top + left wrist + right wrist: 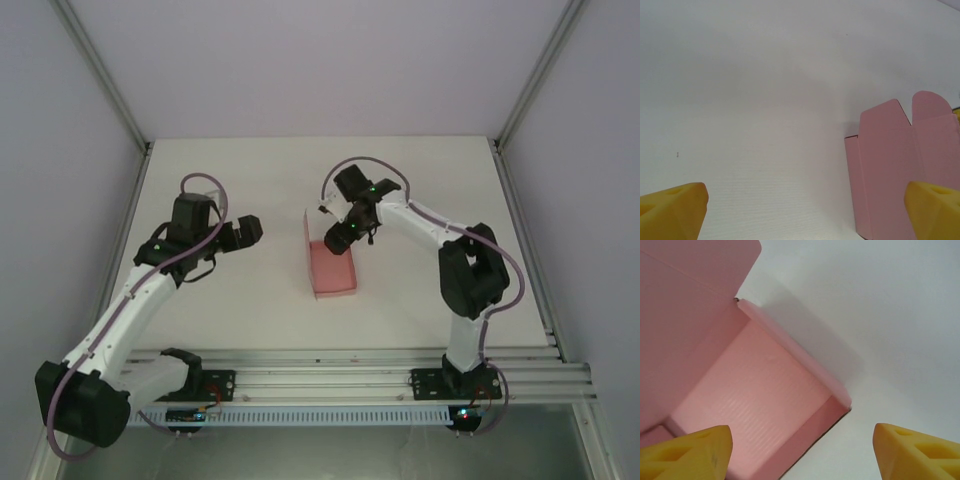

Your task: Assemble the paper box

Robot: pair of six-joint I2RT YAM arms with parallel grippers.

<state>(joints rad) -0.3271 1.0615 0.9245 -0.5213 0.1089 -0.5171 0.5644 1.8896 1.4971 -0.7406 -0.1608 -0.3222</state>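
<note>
Near the middle of the white table [250, 320] sits the thin pink card paper box [333, 268] [895, 165] [750, 390]. It is folded into an open-topped rectangular tray, with one tall flap [307, 235] [690, 290] standing up along its left side. The right gripper [340, 238] [805, 450] hovers just over the box's far end. Its yellow fingers [690, 450] are spread apart, one above the interior and the other beyond the wall, clamping nothing. The left gripper [245, 232] [807, 210] hangs to the box's left, apart from it, with its yellow fingers [670, 210] wide and nothing between them.
</note>
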